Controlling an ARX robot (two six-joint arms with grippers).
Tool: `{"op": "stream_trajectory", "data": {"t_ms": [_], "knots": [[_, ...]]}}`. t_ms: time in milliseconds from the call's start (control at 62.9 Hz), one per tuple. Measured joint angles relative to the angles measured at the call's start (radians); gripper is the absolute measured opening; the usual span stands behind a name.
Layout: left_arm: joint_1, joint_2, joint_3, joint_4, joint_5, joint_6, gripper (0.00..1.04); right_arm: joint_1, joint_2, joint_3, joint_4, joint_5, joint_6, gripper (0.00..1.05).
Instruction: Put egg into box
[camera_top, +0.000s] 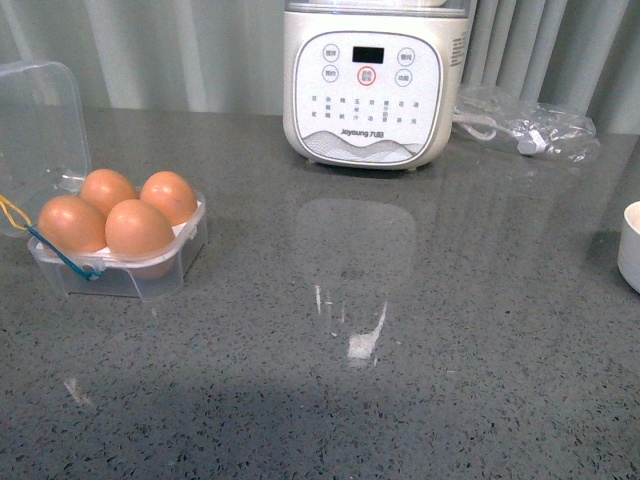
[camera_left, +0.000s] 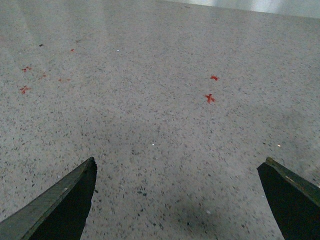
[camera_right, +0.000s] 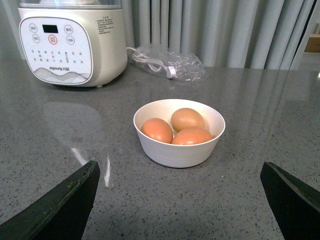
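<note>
a grey speckled tabletop (camera_top: 420, 380) fills most of the front view, with a pale pleated curtain (camera_top: 180, 50) behind it. at the far edge stands a white joyoung cooker (camera_top: 365, 85) with its button panel to the front. a clear plastic bag (camera_top: 525, 125) with a white cable inside lies just beside it, on the right.

on the left side stands the box (camera_top: 150, 275), with its clear lid (camera_top: 40, 120) open and standing up at its left side. four brown eggs (camera_top: 138, 228) fill its white tray. the egg of the task is one of these, but i cannot tell which.

on the right side is a white bowl (camera_right: 175, 150) with three brown eggs (camera_right: 187, 119) inside.

the left tool (camera_left: 178, 160) has its fingers wide apart over bare tabletop with small red marks (camera_left: 210, 98). the right tool (camera_right: 178, 164) is also wide apart and holds nothing, with the bowl ahead of it.
</note>
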Motion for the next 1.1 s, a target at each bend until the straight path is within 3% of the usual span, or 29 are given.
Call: {"op": "stream_trajectory", "data": {"t_ms": [557, 1097], "knots": [[-0.1, 0.114, 0.132, 0.0, 0.026, -0.114, 0.98, 0.0, 0.0, 0.0, 0.0, 0.0, 0.0, 0.98], [-0.328, -0.006, 0.061, -0.066, 0.093, -0.092, 0.98, 0.0, 0.0, 0.0, 0.0, 0.0, 0.0, 0.98]]}}
